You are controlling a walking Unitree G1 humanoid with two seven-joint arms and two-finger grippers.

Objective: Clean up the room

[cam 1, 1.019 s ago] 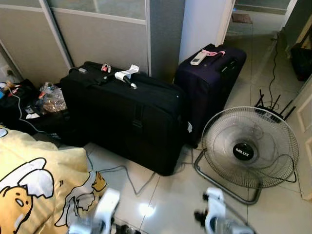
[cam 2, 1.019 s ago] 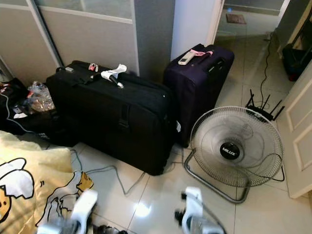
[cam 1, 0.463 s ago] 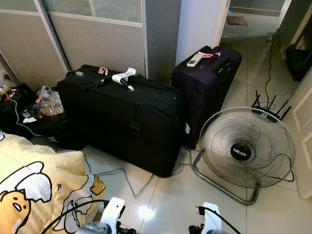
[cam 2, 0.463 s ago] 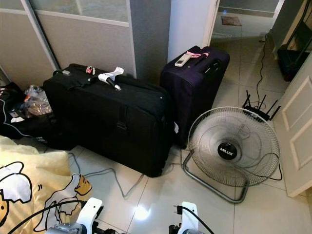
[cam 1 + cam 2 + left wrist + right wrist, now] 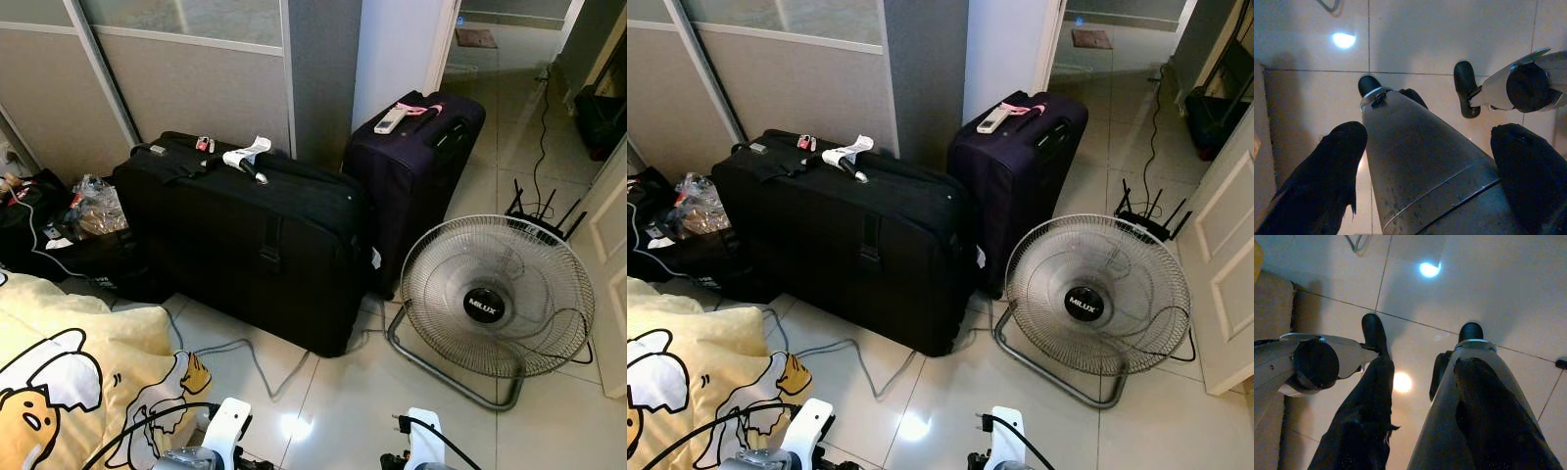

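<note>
Both arms hang low over the tiled floor: the left gripper has its two black fingers spread wide with nothing between them but the robot's own leg below, and the right gripper likewise stands open and empty. Ahead, a large black suitcase stands beside a purple suitcase, with a floor fan just right of them and a yellow blanket at the floor's near left edge.
</note>
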